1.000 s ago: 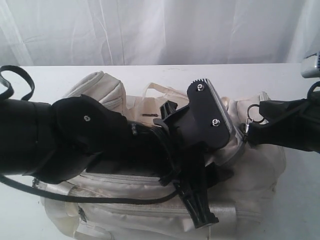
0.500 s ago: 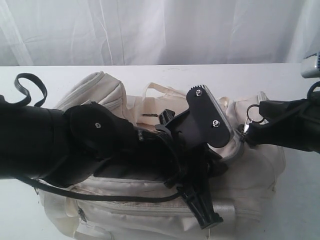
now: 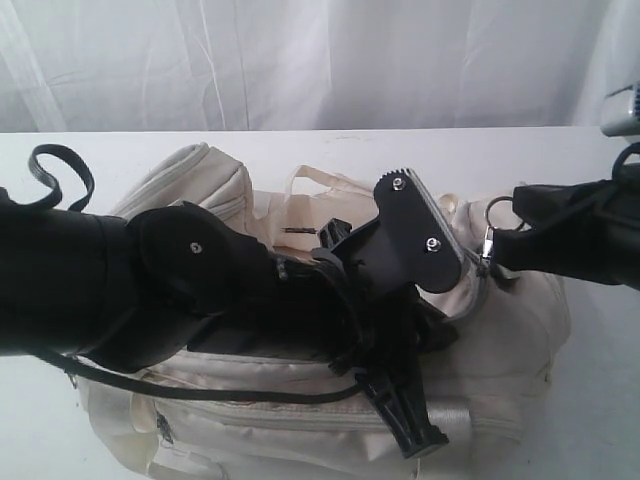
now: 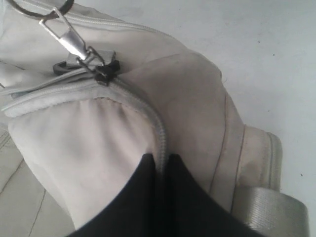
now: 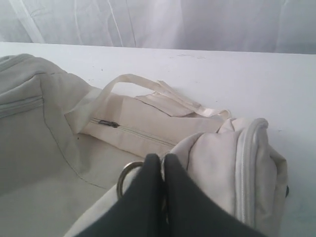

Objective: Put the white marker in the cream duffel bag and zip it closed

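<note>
Left gripper [image 4: 160, 160] has clamped shut on the zipper seam [image 4: 159, 133] of the cream duffel bag [image 3: 520, 330], right gripper [image 5: 162, 160] pinching the metal ring pull [image 5: 120, 178]; white marker out of my sight; ring could slip if fabric bunches.

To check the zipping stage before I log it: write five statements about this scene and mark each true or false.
1. The left fingers pinch the cream duffel bag at its zipper track. True.
2. The right fingers stand wide open. False: they are shut on the metal ring.
3. A metal clip hooks onto the zipper slider. True.
4. The bag's handle stands upright. False: it lies slack against the bag.
5. The bag rests on a white table. True.
</note>
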Controlling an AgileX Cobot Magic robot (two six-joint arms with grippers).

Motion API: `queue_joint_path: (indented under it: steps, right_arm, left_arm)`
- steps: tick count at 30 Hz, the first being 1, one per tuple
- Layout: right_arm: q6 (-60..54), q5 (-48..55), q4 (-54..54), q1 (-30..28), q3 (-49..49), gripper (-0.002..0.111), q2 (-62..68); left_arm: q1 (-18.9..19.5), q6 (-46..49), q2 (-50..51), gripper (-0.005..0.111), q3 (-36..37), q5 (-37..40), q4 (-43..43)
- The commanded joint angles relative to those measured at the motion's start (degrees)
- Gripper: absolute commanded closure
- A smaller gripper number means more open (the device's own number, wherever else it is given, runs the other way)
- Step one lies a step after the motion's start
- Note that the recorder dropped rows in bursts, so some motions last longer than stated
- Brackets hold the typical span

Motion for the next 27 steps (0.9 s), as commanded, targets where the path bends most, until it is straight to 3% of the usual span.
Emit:
queue_joint_path:
  steps: [1,21,27]
  right_arm:
    - [-1.37,-0.45,-0.01,-0.15,-2.8,0.108,3.39]
    - [-1.99,-2.93,-0.01,-0.15,-6.51,0.108,8.27]
    - [-0.52,-3.72,-0.01,-0.15,-3.97,0.095,8.27]
  left_arm:
    - [-0.41,-0.53,-0.04,0.102,0.09,3.75,-1.09]
    - [-0.41,-0.42,-0.15,0.102,0.09,5.26,-1.09]
    - [-0.41,0.55,-1.32,0.102,0.09,2.04,-1.09]
